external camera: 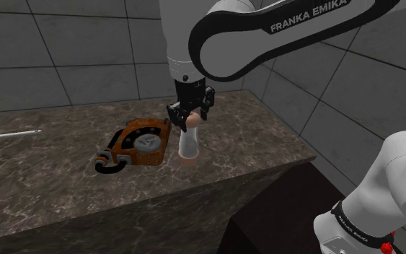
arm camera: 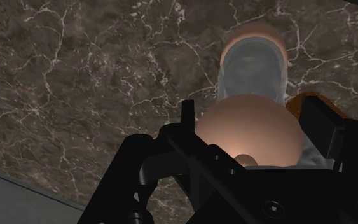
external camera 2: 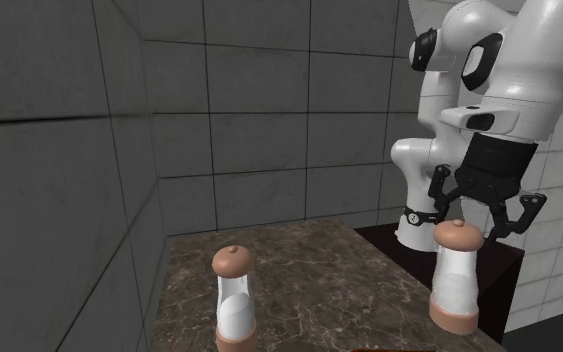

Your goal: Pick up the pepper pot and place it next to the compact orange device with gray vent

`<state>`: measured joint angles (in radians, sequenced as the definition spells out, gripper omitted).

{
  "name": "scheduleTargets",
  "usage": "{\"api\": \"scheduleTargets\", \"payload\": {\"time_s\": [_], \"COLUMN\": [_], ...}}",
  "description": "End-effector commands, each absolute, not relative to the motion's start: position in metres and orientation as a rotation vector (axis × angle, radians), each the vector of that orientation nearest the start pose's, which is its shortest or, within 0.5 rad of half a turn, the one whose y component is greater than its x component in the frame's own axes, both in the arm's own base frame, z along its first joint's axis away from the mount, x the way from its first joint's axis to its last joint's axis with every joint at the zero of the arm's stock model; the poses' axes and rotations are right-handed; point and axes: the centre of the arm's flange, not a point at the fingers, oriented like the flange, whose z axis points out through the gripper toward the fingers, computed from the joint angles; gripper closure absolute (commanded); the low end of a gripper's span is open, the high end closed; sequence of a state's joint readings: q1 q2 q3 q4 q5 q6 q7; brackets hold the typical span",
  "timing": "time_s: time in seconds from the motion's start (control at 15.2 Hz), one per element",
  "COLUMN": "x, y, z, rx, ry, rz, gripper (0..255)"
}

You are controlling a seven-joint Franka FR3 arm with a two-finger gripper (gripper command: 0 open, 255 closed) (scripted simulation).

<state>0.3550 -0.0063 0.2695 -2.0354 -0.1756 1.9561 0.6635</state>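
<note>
**Pepper pot beside the orange device**

We see the pepper pot upright on the marble counter, just beside the orange device. The gripper hangs directly over the pot's top, jaws spread wide, holding nothing. The arm above the device reads FRANKA EMIKA.

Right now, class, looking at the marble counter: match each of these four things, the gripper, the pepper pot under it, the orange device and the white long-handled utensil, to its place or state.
Things
1. gripper
2. pepper pot
3. orange device
4. white long-handled utensil

Places and states
A. lies flat, round grey vent facing up
B. at the shoulder view's left edge
C. open, around the pot's top
D. stands upright on the counter, beside the device

Pairs: 1-C, 2-D, 3-A, 4-B
</note>
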Motion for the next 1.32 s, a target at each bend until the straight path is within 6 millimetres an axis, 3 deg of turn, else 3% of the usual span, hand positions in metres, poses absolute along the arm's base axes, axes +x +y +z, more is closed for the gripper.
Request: {"api": "scheduleTargets", "payload": {"time_s": [0.0, 0.33, 0.79, 0.86, 1.19, 1.25], "x": [0.446, 0.446, 0.446, 0.446, 0.446, 0.446], "y": [0.307, 0.307, 0.307, 0.307, 0.307, 0.310], "z": [0.430, 0.405, 0.405, 0.405, 0.405, 0.418], "rx": [-3.313, -3.313, -3.313, -3.313, -3.313, -3.313], "ry": [-0.054, -0.054, -0.054, -0.054, -0.055, -0.054], "rz": [-0.065, -0.065, -0.065, -0.065, -0.065, -0.065], "gripper": [255, 255, 255, 0, 0, 0]}}
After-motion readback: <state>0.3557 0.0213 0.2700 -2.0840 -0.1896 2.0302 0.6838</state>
